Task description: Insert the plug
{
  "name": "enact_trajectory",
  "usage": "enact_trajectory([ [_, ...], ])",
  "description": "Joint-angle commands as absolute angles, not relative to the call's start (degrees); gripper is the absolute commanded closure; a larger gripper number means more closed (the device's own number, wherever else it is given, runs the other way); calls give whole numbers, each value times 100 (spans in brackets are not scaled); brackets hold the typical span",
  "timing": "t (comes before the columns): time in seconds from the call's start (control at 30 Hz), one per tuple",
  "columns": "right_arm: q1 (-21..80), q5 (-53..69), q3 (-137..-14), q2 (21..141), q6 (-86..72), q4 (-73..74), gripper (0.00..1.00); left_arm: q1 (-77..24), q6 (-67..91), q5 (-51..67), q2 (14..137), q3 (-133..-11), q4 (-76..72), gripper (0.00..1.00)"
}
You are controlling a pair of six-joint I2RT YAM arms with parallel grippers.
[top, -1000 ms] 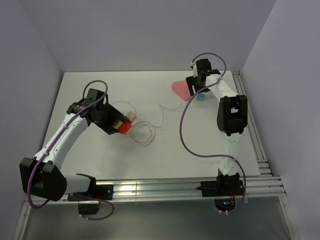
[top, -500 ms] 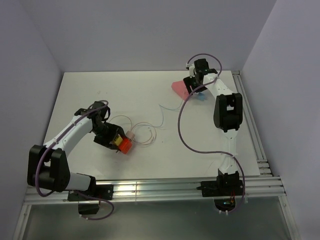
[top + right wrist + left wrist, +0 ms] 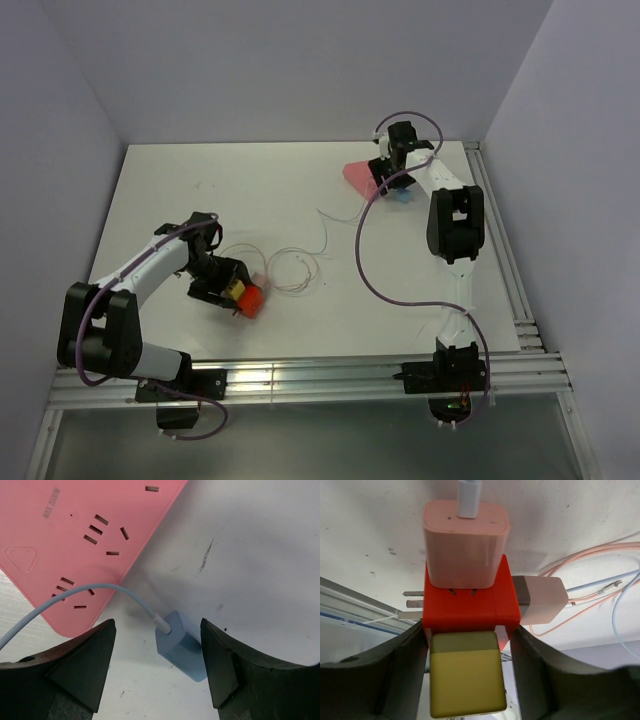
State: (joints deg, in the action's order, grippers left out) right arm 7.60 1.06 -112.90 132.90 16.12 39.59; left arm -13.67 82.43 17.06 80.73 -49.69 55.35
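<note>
My right fingers [image 3: 70, 675] are dark charcoal. The light-blue boxy plastic plug [image 3: 181, 647] trails a paler blue thin cable [image 3: 100, 585]. The salmon-pink flat triangular socket strip [image 3: 75, 530] is dotted with dark slots and carries faint grey lettering. The white table top [image 3: 260, 555] shows dark scuffs. My left fingers [image 3: 395, 675] are dark grey. The orange-red plastic block [image 3: 465, 615] bears a pale pink rounded charger cube [image 3: 465, 545], an olive-yellow square block [image 3: 465, 680] and a pale pink adapter with a grey band [image 3: 542, 600].

A scuffed white table [image 3: 260, 555] is seen beneath the fingers [image 3: 75, 675]; pale lilac walls [image 3: 300, 70] are set beyond it.
</note>
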Motion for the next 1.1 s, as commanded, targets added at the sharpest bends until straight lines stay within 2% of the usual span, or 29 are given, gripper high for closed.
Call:
enact_trajectory([
  [0.0,686,9,-11285,13351,1547,3972,25,-1362,8420,1679,7822,-5176,5686,29],
  [0.1,659,26,-11119,13237,1477,4034,25,-1371,8429,1565,7796,-5387,5862,17],
  [0.37,624,273,-10749,13069,1336,4033,27,-1625,8586,1608,7691,-5634,6108,13],
  [0.43,624,194,-10819,13104,1223,4069,31,-1783,8657,1556,7542,-5677,6161,13],
  [0.47,624,159,-10845,13113,1178,4122,35,-1845,8744,1469,7489,-5721,6283,12],
  [0.5,624,167,-10907,13131,1126,4166,44,-2011,8797,1268,7410,-5843,6328,12],
  [0.57,624,246,-10864,13105,976,4184,53,-2205,8938,1152,7173,-5915,6381,12],
  [0.6,633,290,-10837,13061,889,4166,63,-2397,8956,1082,7102,-5976,6442,12],
  [0.67,624,368,-10776,13026,546,4218,73,-2539,8939,862,6918,-6064,6521,12],
  [0.73,624,431,-10644,12850,107,4245,99,-2706,8860,730,6733,-6178,6600,12],
  [0.87,642,352,-9873,12271,-859,4210,100,-3084,8457,239,6425,-6275,6477,12],
  [0.93,642,447,-9363,11604,-1507,3948,100,-3260,8210,123,6294,-6284,6330,12],
  [1.03,650,1016,-7966,10392,-2290,3299,100,-3524,7823,-359,6039,-6372,6223,12],
  [1.07,659,1159,-7354,10110,-2503,3165,100,-3594,7648,-508,5968,-6389,6075,5],
])
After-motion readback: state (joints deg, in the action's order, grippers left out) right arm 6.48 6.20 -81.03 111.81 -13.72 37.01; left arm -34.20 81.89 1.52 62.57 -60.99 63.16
